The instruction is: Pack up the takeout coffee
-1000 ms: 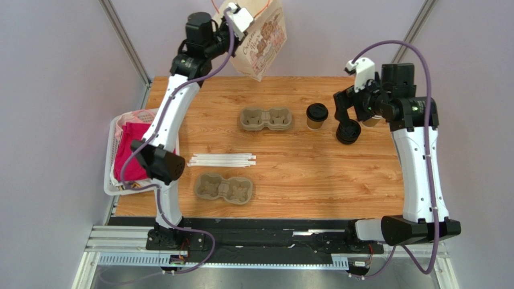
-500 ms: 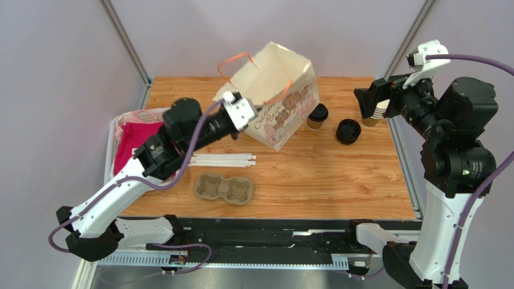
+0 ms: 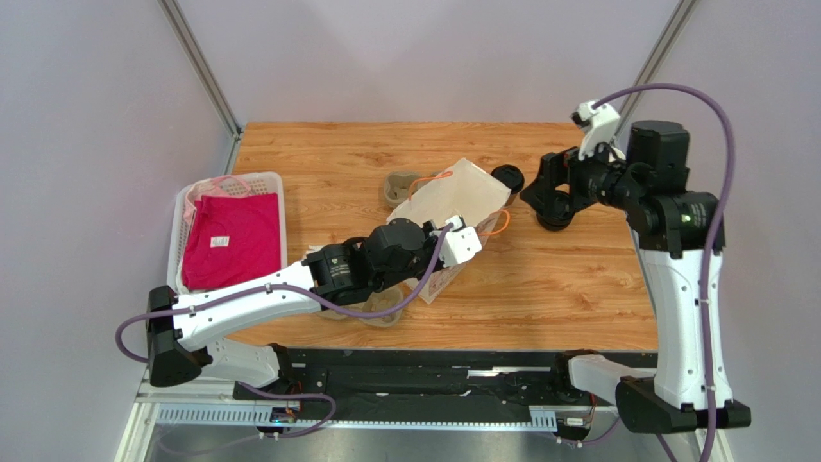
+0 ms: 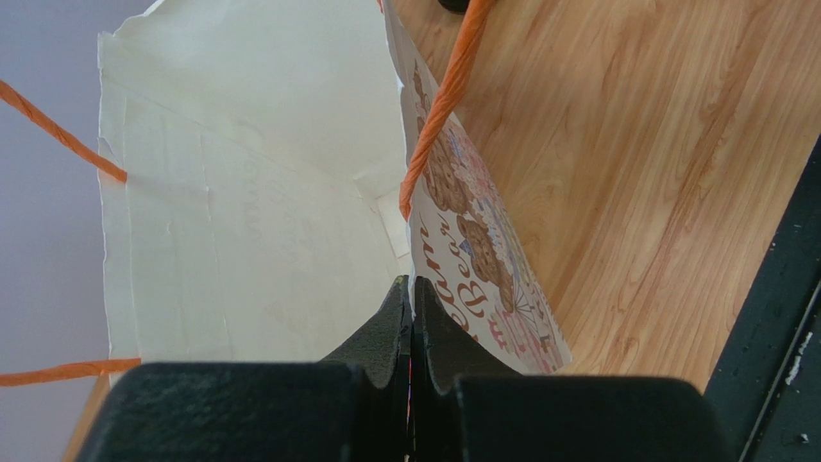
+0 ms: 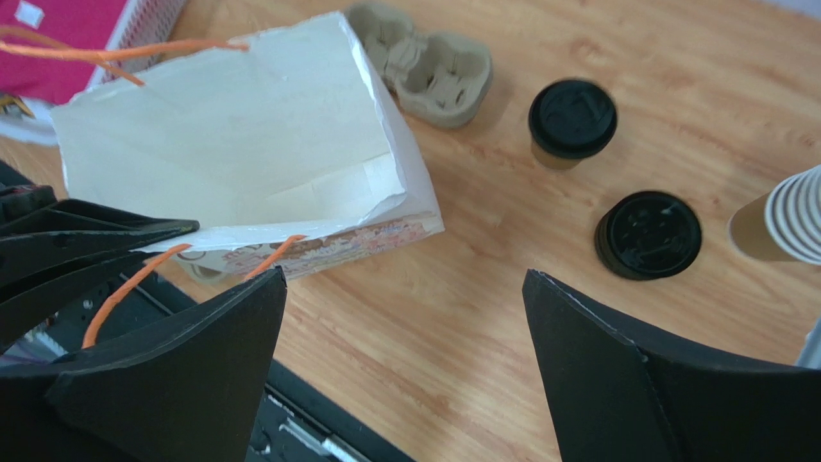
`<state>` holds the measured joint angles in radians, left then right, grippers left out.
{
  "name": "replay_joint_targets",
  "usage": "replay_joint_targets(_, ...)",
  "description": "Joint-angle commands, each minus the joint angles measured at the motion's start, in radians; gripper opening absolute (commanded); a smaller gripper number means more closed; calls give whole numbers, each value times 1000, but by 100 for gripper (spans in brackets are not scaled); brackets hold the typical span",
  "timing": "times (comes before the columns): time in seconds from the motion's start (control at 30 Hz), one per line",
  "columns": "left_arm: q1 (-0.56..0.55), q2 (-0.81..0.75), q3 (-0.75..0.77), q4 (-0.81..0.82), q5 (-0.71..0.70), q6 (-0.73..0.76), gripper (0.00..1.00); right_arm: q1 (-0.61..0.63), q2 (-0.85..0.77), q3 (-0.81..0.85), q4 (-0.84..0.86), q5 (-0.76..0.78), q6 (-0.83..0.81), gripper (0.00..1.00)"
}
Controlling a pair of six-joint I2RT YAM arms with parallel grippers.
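The takeout coffee [image 5: 572,120], a brown cup with a black lid, stands upright on the wood. In the top view the coffee [image 3: 508,178] peeks out behind the bag's far right corner. My left gripper [image 4: 410,286] is shut on the printed wall of a white paper bag [image 4: 241,192] with orange handles. The bag [image 3: 451,197] sits low at the table's middle, mouth open and tilted. Whether it rests on the wood I cannot tell. My right gripper [image 5: 405,279] hangs open and empty, above the table just right of the bag [image 5: 241,154].
A stack of loose black lids [image 5: 648,234] and a stack of cream cups [image 5: 785,217] stand to the right of the coffee. One pulp cup carrier [image 5: 424,63] lies behind the bag, another [image 3: 385,310] under my left arm. A white basket [image 3: 179,241] of pink cloth sits at the left edge.
My left arm has swung the bag down from high in the air to the table's middle. My right arm has dropped back over the lids, still open.
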<state>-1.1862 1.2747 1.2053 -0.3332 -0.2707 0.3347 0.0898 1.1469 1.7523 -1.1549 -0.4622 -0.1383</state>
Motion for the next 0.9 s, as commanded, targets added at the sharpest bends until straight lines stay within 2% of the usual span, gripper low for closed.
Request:
replay_joint_targets(0.0, -19, 14, 50, 32, -33, -79, 0, 62, 17, -39, -5, 48, -55, 100)
replay_joint_targets(0.2, -24, 25, 34, 34, -16, -105, 0, 131, 83, -53, 49, 88, -58, 95)
replay_joint_targets(0.43, -26, 9, -4, 37, 30, -117, 0, 162, 166, -40, 96, 59, -61, 90)
replay_joint_targets(0.6, -26, -3, -29, 54, 33, -118, 0, 229, 223, -48, 113, 68, -93, 84)
replay_joint_targets(0.63, -26, 0, -26, 59, 33, -118, 0, 237, 229, -53, 113, 69, -101, 82)
replay_joint_targets(0.77, -26, 0, -26, 66, 41, -123, 0, 261, 260, -56, 115, 89, -116, 59)
replay_joint_targets(0.87, -26, -5, -27, 71, 31, -118, 0, 271, 275, -57, 115, 123, -127, 56)
